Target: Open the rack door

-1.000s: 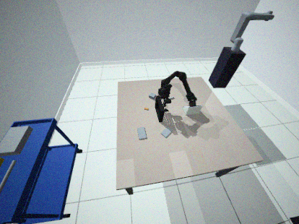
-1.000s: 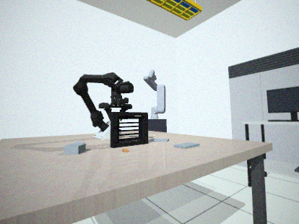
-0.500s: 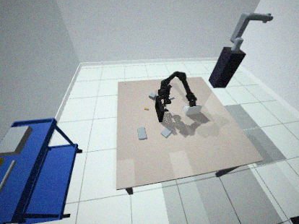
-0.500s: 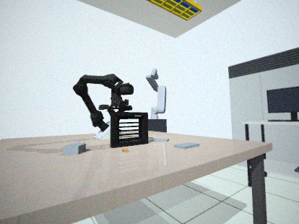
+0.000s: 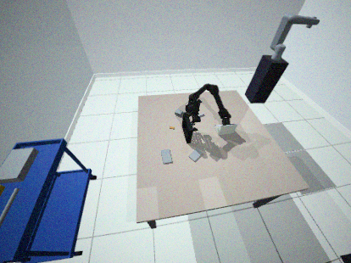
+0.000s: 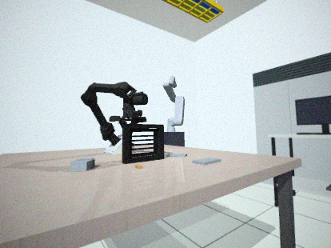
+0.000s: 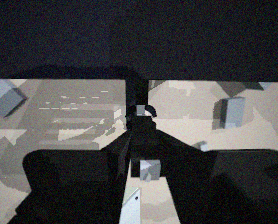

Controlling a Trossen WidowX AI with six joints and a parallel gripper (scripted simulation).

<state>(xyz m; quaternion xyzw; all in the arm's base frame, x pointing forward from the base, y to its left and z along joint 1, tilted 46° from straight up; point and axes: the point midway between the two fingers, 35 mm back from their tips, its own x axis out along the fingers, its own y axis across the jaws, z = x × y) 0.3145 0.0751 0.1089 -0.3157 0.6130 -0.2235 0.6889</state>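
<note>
The black rack (image 5: 185, 131) (image 6: 126, 148) stands upright on the table (image 5: 186, 193) (image 6: 192, 182). Its dark top fills the upper part of the wrist view (image 7: 75, 40). The door appears closed against the frame. My gripper (image 7: 143, 133) is shut on the door's upright handle, on the arm's side of the rack. The handle is mostly hidden between the dark fingers, so how far it is turned cannot be told. In the exterior view the gripper body is just above and behind the rack's top edge, with the fingertips hidden.
A grey slab (image 5: 167, 156) (image 6: 206, 161) and a grey block (image 5: 195, 155) lie to one side of the rack. Another grey block (image 5: 179, 112) (image 6: 81, 165) lies on the other side. A small orange piece (image 5: 172, 127) (image 6: 139, 166) lies before the rack. The arm's pale base (image 5: 229, 129) stands behind.
</note>
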